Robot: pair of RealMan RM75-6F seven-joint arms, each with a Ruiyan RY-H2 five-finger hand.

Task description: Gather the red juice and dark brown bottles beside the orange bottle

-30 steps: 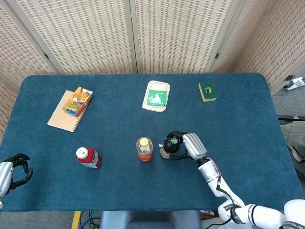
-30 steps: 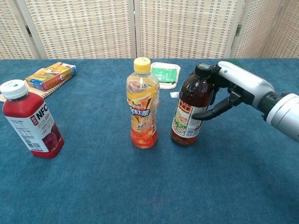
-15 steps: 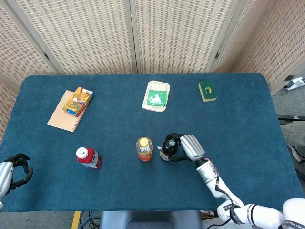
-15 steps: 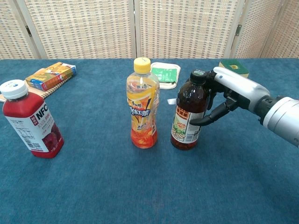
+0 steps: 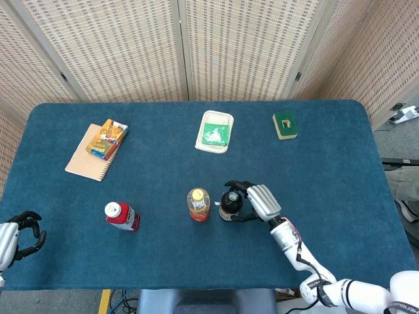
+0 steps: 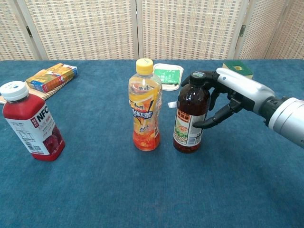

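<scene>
The left hand [image 5: 19, 237] is seen at the near left edge of the blue cloth-covered table [image 5: 327, 176], with its dark fingers curled inward on nothing; it is well apart from every bottle. The red juice bottle with a white cap [image 6: 31, 123] is stood upright at the near left, well apart from the other two bottles. The clear plastic orange drink bottle with a yellow cap [image 6: 145, 105] is stood upright near the table's middle; the dark brown bottle with a black cap and a pale label [image 6: 190, 114] is stood upright just beside it on its right, a narrow gap being visible between them. The right hand [image 6: 227, 98] is opening around the dark brown bottle, with the fingers [image 6: 209, 121] loosening from it. Farther back, a tan spiral notebook [image 5: 91, 154] is laid at the left, with a colourful flat carton [image 5: 109, 139] resting on it; a white rectangular tray with green contents [image 5: 215, 131] is placed at the centre; a green-topped block with a pale base [image 5: 285, 124] is placed at the right.
</scene>
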